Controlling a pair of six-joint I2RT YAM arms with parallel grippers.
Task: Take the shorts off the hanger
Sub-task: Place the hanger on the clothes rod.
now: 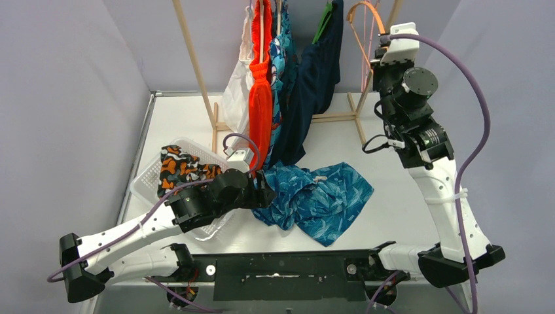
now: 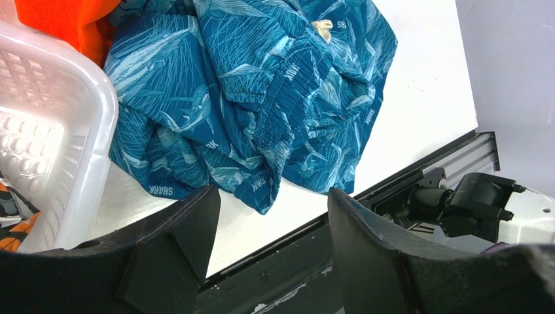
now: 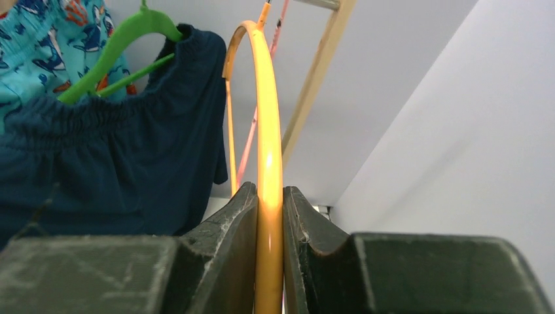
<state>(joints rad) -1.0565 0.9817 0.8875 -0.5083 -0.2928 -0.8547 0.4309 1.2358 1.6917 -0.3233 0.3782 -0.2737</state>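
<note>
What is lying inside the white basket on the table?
The camouflage shorts lie bunched in the far part of the white basket. The left arm covers its near part, so anything there is hidden.

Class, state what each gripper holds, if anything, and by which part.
The right gripper is shut on the bare glossy orange hanger, pinching its curved side arm. The left gripper is open, holding nothing, beside the blue patterned shorts.

Robotics lab test cell being shown. White table (image 1: pixel 393 150) being enclosed by plain grey partition walls (image 1: pixel 65 98). Two robot arms (image 1: pixel 451 203) being held on black rail (image 1: pixel 281 268) at table edge, purple cables (image 1: pixel 481 85) being trailed from them. Shorts (image 1: pixel 260 111) being hung on bare wooden rack (image 1: pixel 193 59); white plastic basket (image 1: pixel 147 176) being kept alongside.
</note>
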